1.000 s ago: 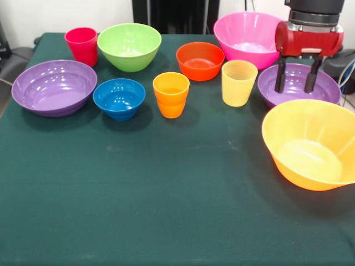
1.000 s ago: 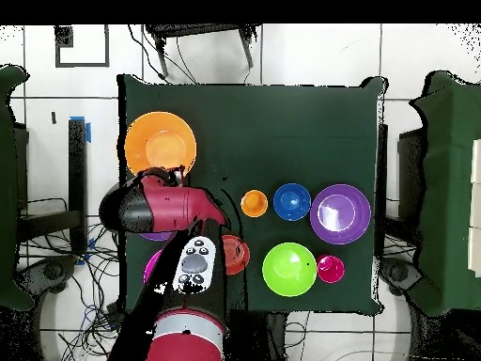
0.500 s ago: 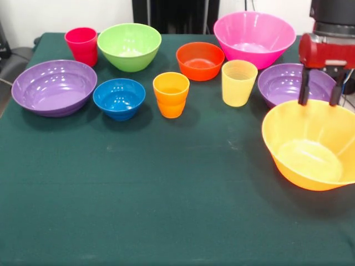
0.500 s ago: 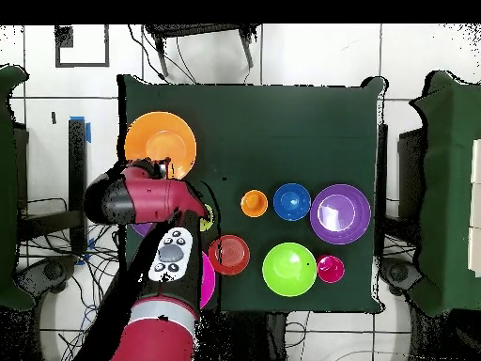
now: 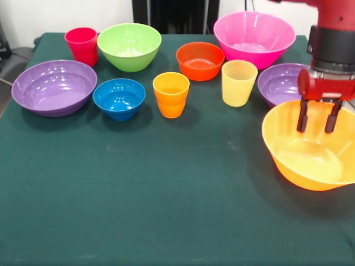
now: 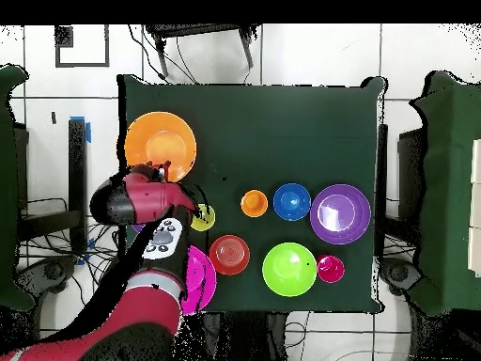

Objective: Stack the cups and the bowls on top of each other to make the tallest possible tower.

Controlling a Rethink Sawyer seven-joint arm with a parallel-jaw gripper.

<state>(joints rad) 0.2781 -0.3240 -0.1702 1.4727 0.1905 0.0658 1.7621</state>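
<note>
The claw (image 5: pixel 317 117) hangs at the far rim of the big yellow-orange bowl (image 5: pixel 310 152), its two dark fingers (image 5: pixel 302 115) spread apart with nothing between them. Both tips sit in front of the bowl's inner back wall, at or just below rim height. Whether a finger stands outside the wall, straddling it, cannot be told from the front view, and the overhead view hides the tips under the red wrist (image 6: pixel 141 199).

Just behind the claw lies one purple bowl (image 5: pixel 283 83), half covered by the arm, and beyond that the big pink bowl (image 5: pixel 254 37). The translucent yellow cup (image 5: pixel 238 82) stands just beside the purple bowl, then the orange-red bowl (image 5: pixel 199 60) and the orange cup (image 5: pixel 171 94). Further off come the blue bowl (image 5: pixel 118 98), the green bowl (image 5: pixel 129 46), the red-pink cup (image 5: pixel 81 46) and the second purple bowl (image 5: pixel 54 87). All rest apart on the green desk (image 5: pixel 166 199); nothing is stacked, so no tower has been begun.

The step in hand appears to be the first pick: taking the yellow-orange bowl by its rim. The next move probably calls for one finger inside the wall and one outside, a little lower, before pinching. The wall is thin, glossy and sloped, so a shallow grip could slip, and a wide bowl held at one edge is likely to tilt when lifted.
</note>
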